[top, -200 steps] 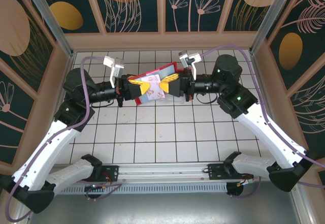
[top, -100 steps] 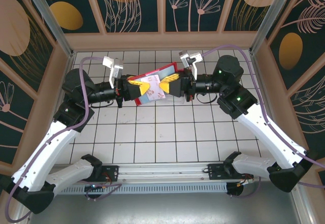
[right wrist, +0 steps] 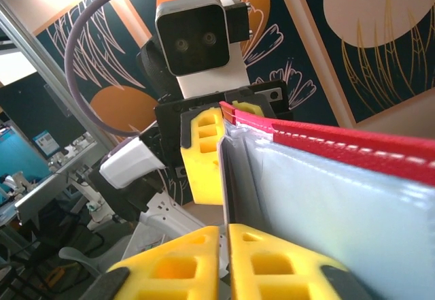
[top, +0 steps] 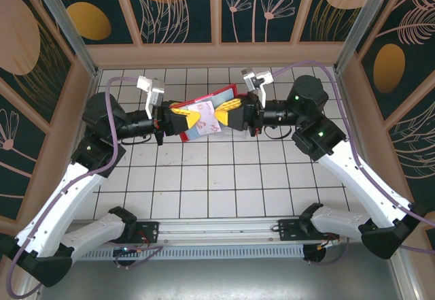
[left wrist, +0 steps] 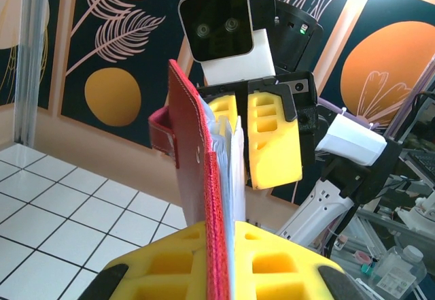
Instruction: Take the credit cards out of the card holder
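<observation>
1. One small red folding card holder (top: 222,96) hangs above the white tiled worktop (top: 204,177) (mid-air), pinched by the left end effector (top: 185,115).
2. The right end effector (top: 223,114) is slightly open at its pale whitish-pink credit card (top: 204,115); the card's print is too small to read.

Lab robot cell: tiled table (top: 224,177), leaf-painted panels (top: 180,7), cluttered bench (left wrist: 401,245).

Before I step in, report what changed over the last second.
The right arm drew back slightly to the right, and the right gripper and the card holder's far corner shifted a little with it. Nothing was taken hold of or let go. The left gripper stays shut on the card holder, the right slightly open at the pale card, both held above the table.
</observation>
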You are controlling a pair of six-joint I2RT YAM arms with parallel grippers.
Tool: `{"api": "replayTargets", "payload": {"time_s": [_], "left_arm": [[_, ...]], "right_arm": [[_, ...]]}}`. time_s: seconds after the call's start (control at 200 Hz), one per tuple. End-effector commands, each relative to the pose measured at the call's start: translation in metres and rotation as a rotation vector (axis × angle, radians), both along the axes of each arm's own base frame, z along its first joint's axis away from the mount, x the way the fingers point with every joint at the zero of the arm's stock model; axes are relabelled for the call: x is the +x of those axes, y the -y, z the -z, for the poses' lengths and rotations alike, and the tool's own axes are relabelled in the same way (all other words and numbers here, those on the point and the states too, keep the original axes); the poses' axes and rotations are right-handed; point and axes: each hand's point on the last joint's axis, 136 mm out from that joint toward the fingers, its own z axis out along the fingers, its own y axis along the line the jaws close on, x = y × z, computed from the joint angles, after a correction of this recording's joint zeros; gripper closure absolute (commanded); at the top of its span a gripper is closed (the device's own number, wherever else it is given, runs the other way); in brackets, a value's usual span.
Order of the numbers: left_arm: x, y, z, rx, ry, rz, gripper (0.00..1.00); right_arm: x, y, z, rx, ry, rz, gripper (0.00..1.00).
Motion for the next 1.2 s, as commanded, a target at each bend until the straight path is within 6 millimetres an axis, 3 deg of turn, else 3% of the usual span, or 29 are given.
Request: {"api": "replayTargets", "payload": {"time_s": [0.0,1.191], "left_arm": [[0.009,-0.002,-0.002,-0.001,0.004,-0.042,0.94],[0.008,0.0,-0.007,-0.002,-0.01,-0.022,0.94]], "right_arm": [[-0.014,0.01,-0.022,0.042,0.087,-0.008,0.85],[0.002,0.002,-0.014,-0.001,0.075,0.043,0.89]]}}
